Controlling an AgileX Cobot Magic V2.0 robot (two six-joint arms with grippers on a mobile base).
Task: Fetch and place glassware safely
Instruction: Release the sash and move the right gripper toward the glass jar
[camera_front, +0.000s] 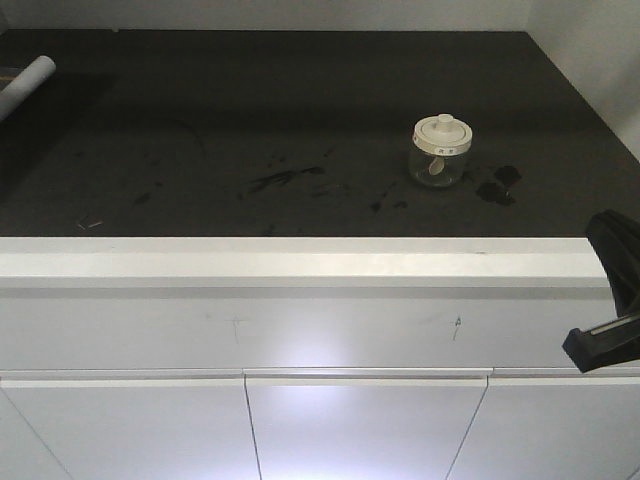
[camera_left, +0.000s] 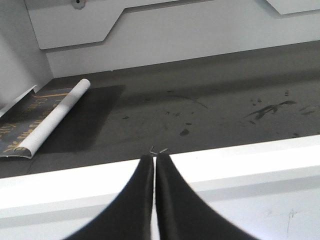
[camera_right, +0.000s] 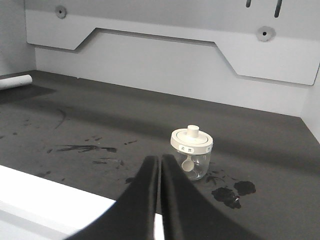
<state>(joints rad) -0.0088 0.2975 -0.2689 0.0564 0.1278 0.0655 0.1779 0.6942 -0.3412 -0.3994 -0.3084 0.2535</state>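
The glassware is a small squat clear glass jar (camera_front: 441, 152) with a cream-white knobbed lid, standing upright on the dark countertop at the right. It also shows in the right wrist view (camera_right: 192, 152), with a small white spoon inside. My right gripper (camera_right: 159, 161) is shut and empty, its tips well short of the jar and to its right. Part of the right gripper (camera_front: 612, 295) shows at the right edge of the front view, below the counter edge. My left gripper (camera_left: 154, 158) is shut and empty, over the counter's white front edge, far left of the jar.
A white cylindrical tube (camera_left: 56, 116) lies at the far left of the countertop (camera_front: 250, 120) on a dark sheet (camera_left: 30, 120). Dark smears (camera_front: 285, 178) and dark blotches (camera_right: 231, 192) mark the surface. A white front edge (camera_front: 300, 262) borders the counter; a white back wall (camera_right: 165, 65) stands behind.
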